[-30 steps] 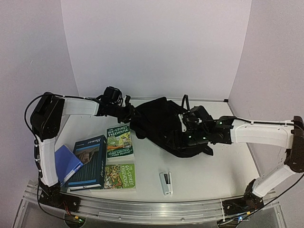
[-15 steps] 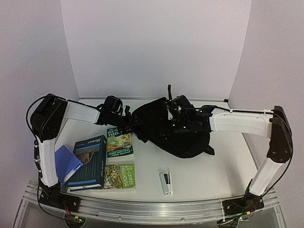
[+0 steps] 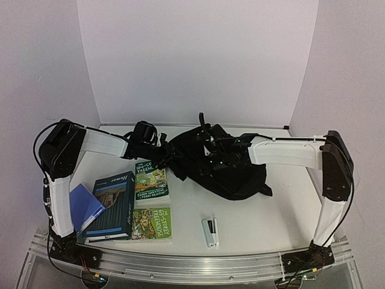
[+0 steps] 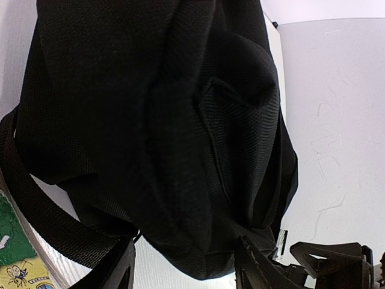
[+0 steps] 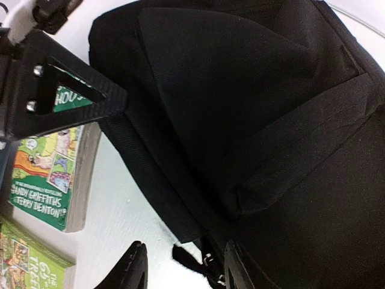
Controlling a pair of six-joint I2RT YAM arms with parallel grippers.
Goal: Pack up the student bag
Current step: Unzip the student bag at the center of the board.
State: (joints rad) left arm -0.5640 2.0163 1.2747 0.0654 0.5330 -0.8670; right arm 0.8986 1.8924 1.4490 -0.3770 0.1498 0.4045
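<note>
The student bag, a large black fabric backpack, lies slumped at the middle back of the table. My left gripper is at its left end. In the left wrist view its jaws stand open, and a fold of the bag hangs between them without touching the left finger. My right gripper hovers over the bag's top left. It is open, with a small strap end and buckle between its fingers.
Left of the bag lie two green Treehouse paperbacks, a dark blue hardback and a blue wallet. A white stapler lies near the front. The two grippers are close together over the bag's left side.
My right arm has swung left and back across the bag, its jaws narrowing. The left gripper has opened wider and shifted slightly toward the bag.
</note>
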